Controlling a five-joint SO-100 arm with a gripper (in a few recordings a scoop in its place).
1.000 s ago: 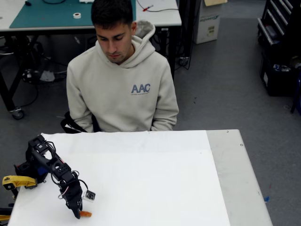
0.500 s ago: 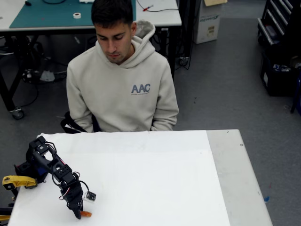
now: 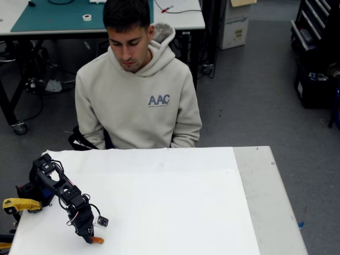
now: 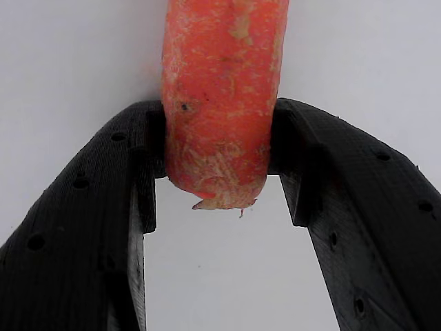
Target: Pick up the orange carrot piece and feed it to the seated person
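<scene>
Carrot piece (image 4: 219,103) pinched between claw (image 4: 217,162) fingertips near its cut end; likely light, stiff, slightly slick; deeper mid-length hold safer. Bench (image 3: 175,212) beneath.

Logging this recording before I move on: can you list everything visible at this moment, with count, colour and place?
orange carrot piece: one, orange, between the gripper's fingertips, on the table near the lower left corner in the fixed view.
table: one, white top with a grey strip along its right side, in the foreground.
seated person: one, light beige hoodie, behind the table's far edge, head tilted down.
workbench: one, white with a green mat, behind the person at upper left.
tape roll: one, white, on the green mat.
cardboard box: one, white, on the floor at upper right.
yellow clamp: one, yellow, at the table's left edge by the arm's base.
gripper: one, black, both fingers pressed against the carrot's sides.
</scene>
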